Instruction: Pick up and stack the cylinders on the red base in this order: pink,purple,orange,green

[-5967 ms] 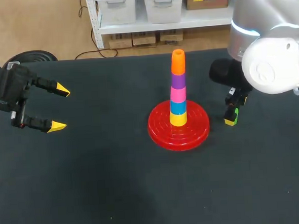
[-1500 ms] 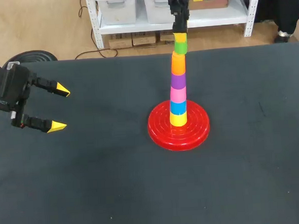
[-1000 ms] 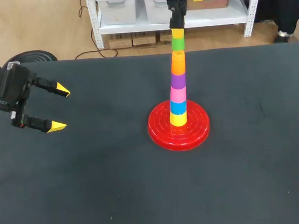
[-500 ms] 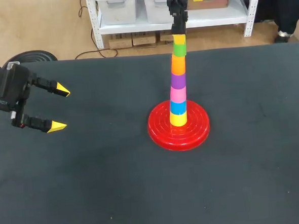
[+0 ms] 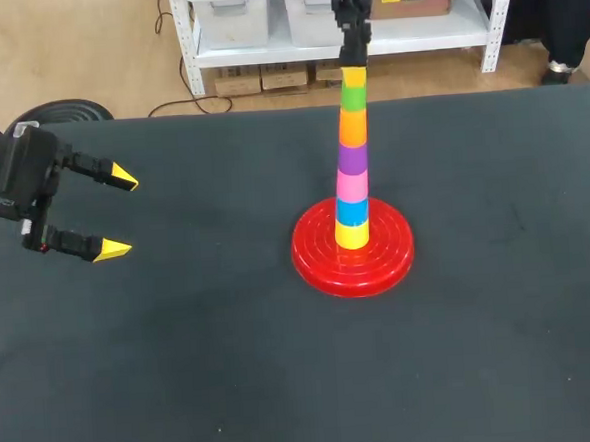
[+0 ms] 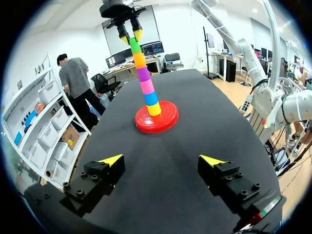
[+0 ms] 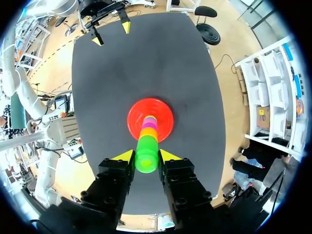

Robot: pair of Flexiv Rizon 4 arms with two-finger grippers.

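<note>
The red base (image 5: 317,255) stands mid-table with a tower on its peg: yellow, blue, pink (image 5: 351,185), purple (image 5: 352,158) and orange (image 5: 352,126). The green cylinder (image 5: 354,97) rests on top of the orange one. My right gripper (image 5: 353,75) comes straight down from above and is shut on the green cylinder (image 7: 146,155), one yellow-tipped finger (image 7: 124,156) on each side. My left gripper (image 5: 114,212) hovers open at the table's left side, far from the tower, with nothing between its fingers (image 6: 111,160). In the left wrist view the tower (image 6: 146,87) stands well ahead of it.
The dark table (image 5: 285,382) stretches all around the base. Its far edge (image 5: 268,109) runs just behind the tower. No other loose object lies on it.
My right gripper has lifted the green cylinder and carried it over to the tower, onto the orange one. The left arm has not moved.
</note>
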